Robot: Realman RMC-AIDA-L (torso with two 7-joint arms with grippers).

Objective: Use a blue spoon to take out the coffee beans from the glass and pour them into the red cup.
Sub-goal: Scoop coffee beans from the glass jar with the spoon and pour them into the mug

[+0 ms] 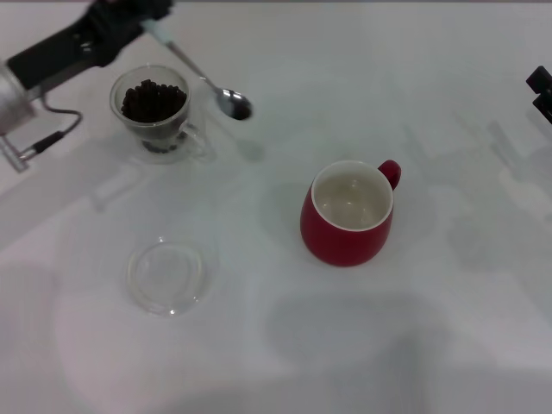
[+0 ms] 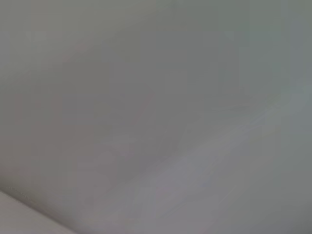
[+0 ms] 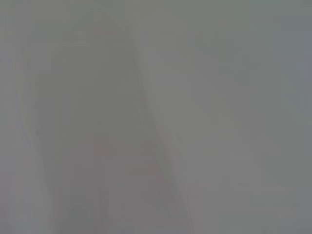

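In the head view my left gripper (image 1: 142, 19) at the far left is shut on the pale blue handle of the blue spoon (image 1: 200, 76). The spoon slants down to the right, its metal bowl (image 1: 233, 103) in the air just right of the glass, with something dark in it. The glass (image 1: 155, 108) holds a heap of coffee beans (image 1: 153, 99). The red cup (image 1: 348, 213) stands at the centre right, its cream inside bare. Only the tip of my right gripper (image 1: 542, 90) shows at the right edge. Both wrist views show only blank grey surface.
A flat clear glass saucer (image 1: 167, 276) lies on the white table (image 1: 431, 328) in front of the glass. A cable (image 1: 52, 138) hangs from my left arm beside the glass.
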